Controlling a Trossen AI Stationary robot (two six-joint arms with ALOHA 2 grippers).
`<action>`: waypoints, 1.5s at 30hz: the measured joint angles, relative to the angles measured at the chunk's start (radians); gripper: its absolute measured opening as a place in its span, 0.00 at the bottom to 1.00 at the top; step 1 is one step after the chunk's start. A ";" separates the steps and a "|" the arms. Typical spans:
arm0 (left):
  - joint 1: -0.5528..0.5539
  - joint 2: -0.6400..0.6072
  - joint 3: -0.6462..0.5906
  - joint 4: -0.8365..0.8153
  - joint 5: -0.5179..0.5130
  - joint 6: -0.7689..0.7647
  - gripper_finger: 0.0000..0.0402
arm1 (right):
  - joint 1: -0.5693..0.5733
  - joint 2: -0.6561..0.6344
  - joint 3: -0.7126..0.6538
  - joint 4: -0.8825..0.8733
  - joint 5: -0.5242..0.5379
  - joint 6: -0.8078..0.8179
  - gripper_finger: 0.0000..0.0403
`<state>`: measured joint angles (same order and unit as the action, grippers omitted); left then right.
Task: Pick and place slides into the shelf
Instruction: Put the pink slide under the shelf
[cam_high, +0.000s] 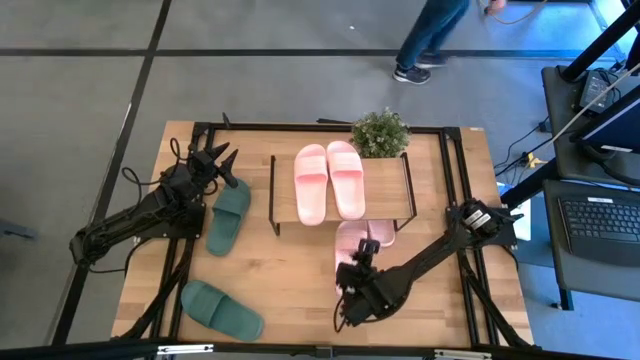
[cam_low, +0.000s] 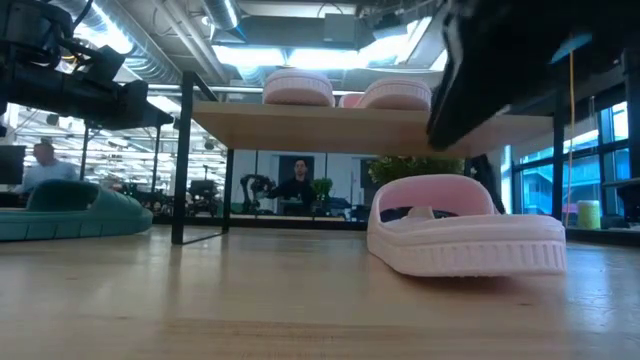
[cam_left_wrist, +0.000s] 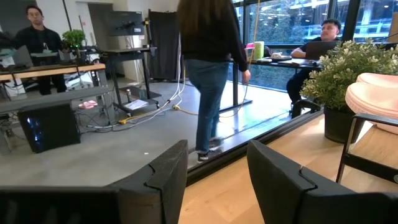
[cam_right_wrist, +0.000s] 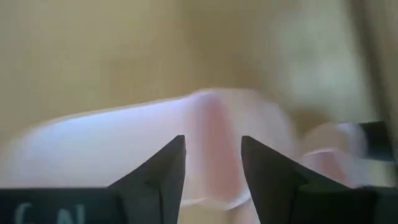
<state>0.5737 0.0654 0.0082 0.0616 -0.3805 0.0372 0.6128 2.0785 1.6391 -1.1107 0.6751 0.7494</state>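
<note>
Left gripper (cam_high: 226, 160) hangs with fingers apart over a green slide (cam_high: 228, 216). The shelf (cam_high: 390, 205) carries two pink slides (cam_high: 328, 180) (side by side). Right gripper (cam_high: 360, 252), fingers apart, sits above another pink slide (cam_low: 465, 237).

My two arms are matte black, jointed links with looped black cables; my left gripper (cam_left_wrist: 214, 180) carries angular, wedge-shaped black fingers (cam_left_wrist: 163, 177).
</note>
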 joint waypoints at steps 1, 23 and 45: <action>0.000 0.000 0.000 0.000 0.000 0.000 0.40 | 0.006 0.000 0.026 0.000 -0.049 -0.003 0.39; 0.000 0.000 0.000 0.000 0.000 -0.001 0.40 | 0.047 0.001 -0.130 0.576 -0.539 0.145 0.39; 0.000 0.000 0.000 0.000 0.000 -0.002 0.40 | 0.041 0.001 -0.157 0.326 -0.486 0.237 0.39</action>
<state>0.5738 0.0654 0.0082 0.0616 -0.3805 0.0357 0.6540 2.0792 1.4818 -0.7850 0.1887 0.9863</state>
